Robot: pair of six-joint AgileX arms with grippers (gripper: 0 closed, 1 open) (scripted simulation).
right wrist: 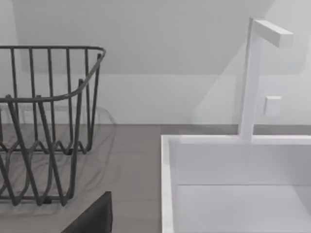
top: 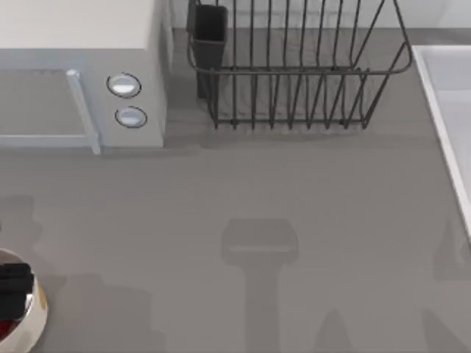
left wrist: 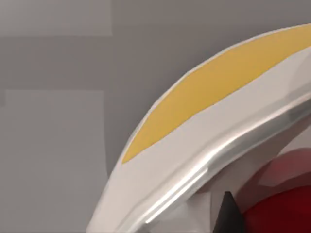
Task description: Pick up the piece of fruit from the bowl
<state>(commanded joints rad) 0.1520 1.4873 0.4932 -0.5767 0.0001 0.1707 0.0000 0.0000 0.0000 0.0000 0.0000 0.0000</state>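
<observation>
The bowl (top: 34, 312) sits at the table's front left corner, cut off by the top view's edge, cream-white with a gold tint on its rim. My left gripper (top: 15, 282) is a black block directly over it. A sliver of the red piece of fruit (top: 4, 329) shows inside the bowl, just below the gripper. In the left wrist view the bowl's rim (left wrist: 204, 141) is very close, and the fruit (left wrist: 279, 204) lies inside with a black tip of the gripper beside it. A dark corner of my right gripper (right wrist: 92, 218) shows in the right wrist view, near the rack and sink.
A white microwave (top: 81, 73) stands at the back left. A black wire dish rack (top: 294, 73) with a dark cup holder is at the back middle. A white sink (top: 449, 110) with a tap (right wrist: 252, 73) runs along the right edge.
</observation>
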